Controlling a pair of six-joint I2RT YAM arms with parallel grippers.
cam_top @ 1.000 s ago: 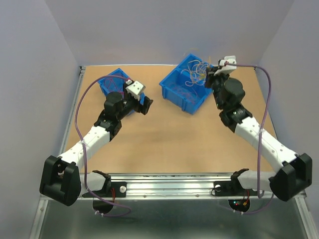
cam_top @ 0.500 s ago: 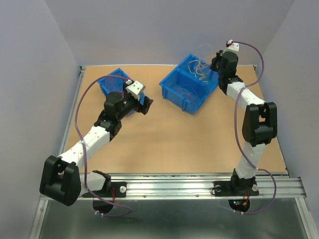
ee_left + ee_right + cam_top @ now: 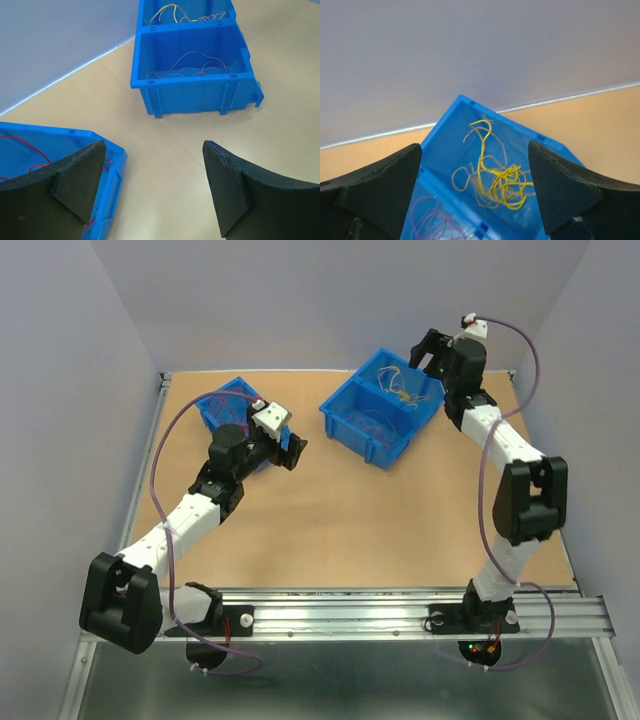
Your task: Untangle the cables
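Note:
A tangle of yellow and orange cables (image 3: 502,182) lies in the far compartment of the two-part blue bin (image 3: 385,445); in the top view the tangle (image 3: 400,386) is small. Thin red cables (image 3: 195,65) lie in the bin's other compartment. My right gripper (image 3: 474,147) hangs open above the yellow tangle with nothing between its fingers; the top view puts this gripper (image 3: 428,350) over the bin's far right corner. My left gripper (image 3: 154,145) is open and empty, well up over the table between the two bins.
A smaller blue bin (image 3: 225,403) with red wires (image 3: 27,147) sits at the back left, right by my left gripper (image 3: 293,453). Grey walls close in the back and sides. Bare wooden tabletop (image 3: 330,530) lies in front of the bins.
My right gripper has opened and let go of the yellow and orange cables, which dropped into the far compartment. The right arm came down and drew back toward the wall. The left arm stayed still.

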